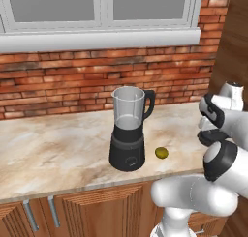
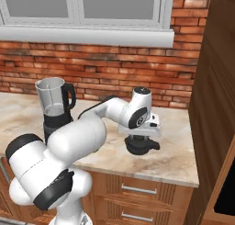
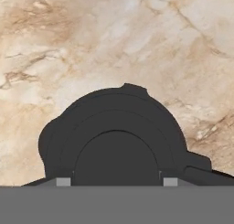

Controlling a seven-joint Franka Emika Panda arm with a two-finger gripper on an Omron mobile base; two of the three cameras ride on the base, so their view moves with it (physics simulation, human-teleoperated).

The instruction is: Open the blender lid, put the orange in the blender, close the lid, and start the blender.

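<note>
- Brick wall and a white-framed window back my counter (image 1: 58,144), a beige marbled stone slab over wooden cabinets with metal pulls.
- Step one looks done from where I sit: the blender (image 1: 128,129) stands with its clear tapered jar open at the rim, no cap on it.
- I see the blender lid (image 2: 141,146) far to the right of the blender, resting on or just above the counter, directly under my tool (image 2: 142,137).
- In the hand view the blender lid (image 3: 119,141) is a matte black disc with stepped rings and a raised round knob at the centre, a small tab at its edge.
- My tool (image 3: 117,182) sits around that knob, its two small tips on either side; the jaws are partly open, and I cannot tell whether they are gripping the knob or have let go.
- I find the orange (image 1: 162,153), small, round and yellow-green, lying on the counter just right of the blender's glossy black base, apart from it.
- Left to do, as I judge it: pick up the orange and drop it in the jar, refit the lid, then turn the small front dial.
</note>
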